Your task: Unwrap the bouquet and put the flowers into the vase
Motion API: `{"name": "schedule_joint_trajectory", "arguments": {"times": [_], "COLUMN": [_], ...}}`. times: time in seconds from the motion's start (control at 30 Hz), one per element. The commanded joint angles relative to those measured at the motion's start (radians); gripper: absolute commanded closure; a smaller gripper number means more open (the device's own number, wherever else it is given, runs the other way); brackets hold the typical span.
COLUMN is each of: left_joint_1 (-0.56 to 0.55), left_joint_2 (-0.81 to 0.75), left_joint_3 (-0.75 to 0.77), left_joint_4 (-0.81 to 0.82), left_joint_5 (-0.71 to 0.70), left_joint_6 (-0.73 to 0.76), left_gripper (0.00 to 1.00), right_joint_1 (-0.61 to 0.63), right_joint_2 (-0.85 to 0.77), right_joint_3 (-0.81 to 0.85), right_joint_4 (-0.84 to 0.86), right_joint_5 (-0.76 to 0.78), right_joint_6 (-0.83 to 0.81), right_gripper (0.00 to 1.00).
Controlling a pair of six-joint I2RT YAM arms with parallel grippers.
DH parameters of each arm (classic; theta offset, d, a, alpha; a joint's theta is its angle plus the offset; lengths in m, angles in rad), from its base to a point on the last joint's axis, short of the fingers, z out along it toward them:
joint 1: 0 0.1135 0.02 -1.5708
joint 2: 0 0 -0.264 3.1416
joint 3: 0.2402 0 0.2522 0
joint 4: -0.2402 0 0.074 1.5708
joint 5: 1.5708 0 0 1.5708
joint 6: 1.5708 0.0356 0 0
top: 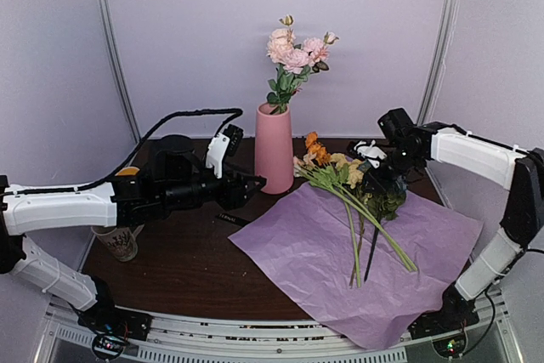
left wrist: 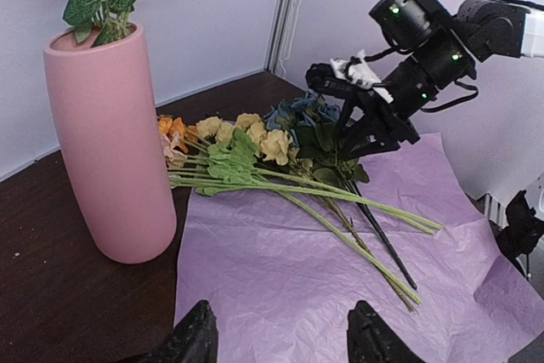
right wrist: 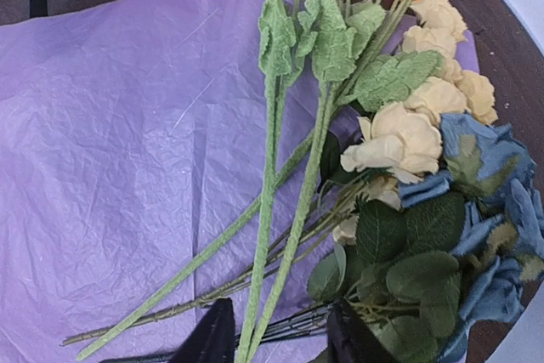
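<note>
Several flowers [top: 350, 183] lie loose on the opened tissue wrap [top: 340, 278], which is spread flat over the near right part of the bench [top: 187, 269]. Their stem ends point toward the arm bases, and the yellow, orange and blue heads point toward the back.

They look light. The thin, fuzzy stems should bend rather than snap, while the soft cloth petals would crush. The sensible hold is on bare stem below the leaves, one or two at a time, since a fanned bunch would likely slip apart. The wrap is thin and crinkled and would probably drag along if pinched with a stem.

The right claw [right wrist: 280, 339] hovers above the flowers, its jaws partly apart, with no stems between them yet. The left claw [left wrist: 280, 329] hangs spread and empty beside the vase [top: 274, 149]. The vase stands at the back, just left of the heads, with pink blooms [top: 293, 50] in it.

Leaves crowd the vase mouth, so the free room there is hard to judge. A mug [top: 119, 242] sits half hidden under the left arm, and the black ribbon [top: 231, 219] is barely visible.
</note>
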Motion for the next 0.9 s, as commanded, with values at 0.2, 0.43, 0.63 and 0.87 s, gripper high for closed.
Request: {"name": "schedule_joint_trajectory", "arguments": {"times": [0.2, 0.43, 0.63, 0.87], "left_joint_1": [-0.015, -0.017, -0.018, -0.018], "left_joint_2": [-0.031, -0.046, -0.058, -0.049], "left_joint_3": [-0.026, -0.049, -0.065, -0.065], "left_joint_4": [0.037, 0.039, 0.038, 0.039], "left_joint_5": [-0.018, -0.03, -0.056, -0.052], "left_joint_6": [-0.06, -0.07, -0.073, -0.072], "left_gripper": [0.47, 0.47, 0.47, 0.47], "right_joint_1": [0.125, 0.139, 0.139, 0.145], "right_joint_2": [0.327, 0.463, 0.53, 0.588], "right_joint_3": [0.305, 0.411, 0.444, 0.485], "right_joint_4": [-0.161, -0.192, -0.189, -0.185], "right_joint_5": [0.175, 0.248, 0.261, 0.274], "right_joint_6": [-0.008, 0.018, 0.031, 0.027], "right_gripper": [0.52, 0.53, 0.54, 0.67]}}
